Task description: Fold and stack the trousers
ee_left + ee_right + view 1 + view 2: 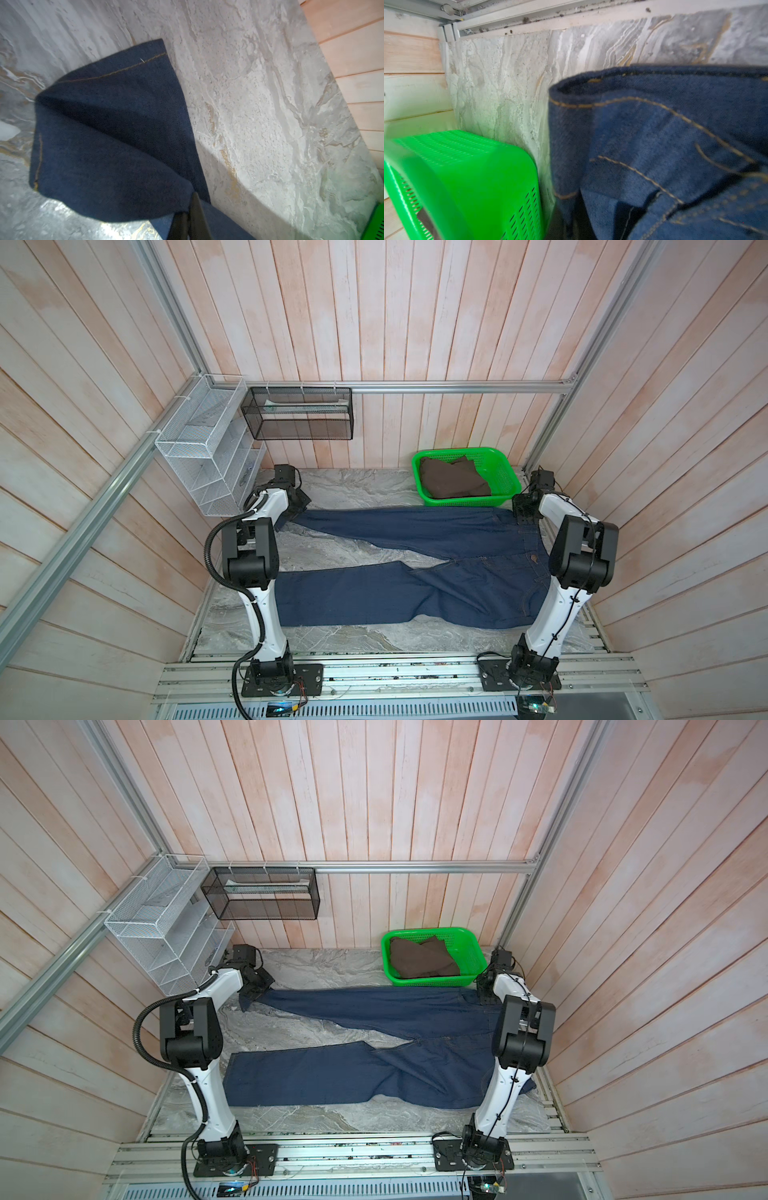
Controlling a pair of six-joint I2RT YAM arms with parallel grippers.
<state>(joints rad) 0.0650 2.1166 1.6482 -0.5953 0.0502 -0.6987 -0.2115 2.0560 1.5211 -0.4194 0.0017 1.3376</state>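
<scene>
— Where are your trousers [374, 593]?
— Flat on the table [332, 639]. Your left claw [293, 514] pinches the ten o'clock hem [124, 68], your right claw [520, 517] seems to grip the two o'clock waistband [654, 83].

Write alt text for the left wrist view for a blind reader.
The left gripper pinches the hem end of one leg of the dark blue trousers, curled above the grey marbled table; a green basket peeks in.

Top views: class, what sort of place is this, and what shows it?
Probably a robot test cell: two arms on a rail, trousers spread on a walled-in table, a basket holding dark cloth.
</scene>
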